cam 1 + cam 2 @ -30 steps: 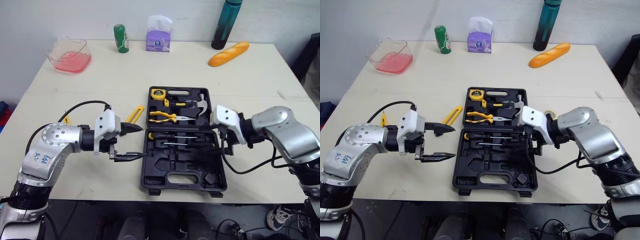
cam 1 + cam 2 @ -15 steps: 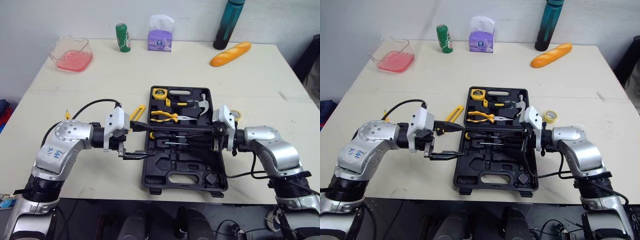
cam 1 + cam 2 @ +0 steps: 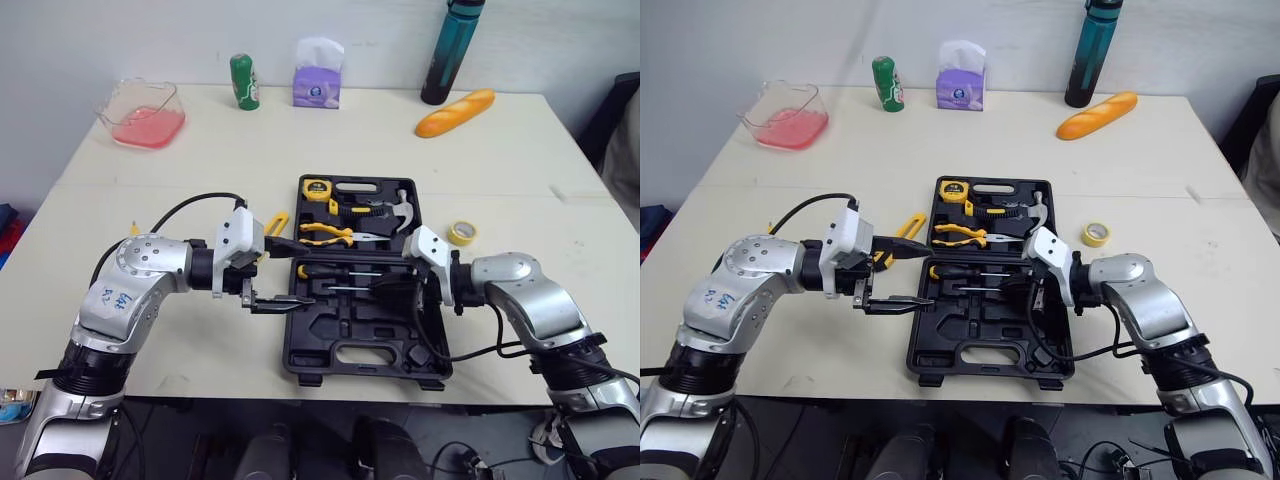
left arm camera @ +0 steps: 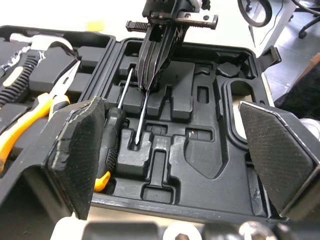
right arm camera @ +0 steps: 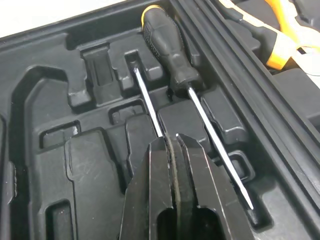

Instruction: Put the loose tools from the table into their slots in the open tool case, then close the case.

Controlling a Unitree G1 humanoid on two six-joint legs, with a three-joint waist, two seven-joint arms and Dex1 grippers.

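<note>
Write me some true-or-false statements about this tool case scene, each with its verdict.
1. The case is open. True.
2. The left gripper holds a tool. False: it is open and empty, at the case's left edge.
3. A tape roll lies on the table to the right of the case. True.
4. The hammer lies loose on the table. False: it sits in the case's far half.
5. The right gripper is shut and empty by a screwdriver in the case. True.
6. The bread is inside the case. False: it lies at the table's far side, near the bottle.
</note>
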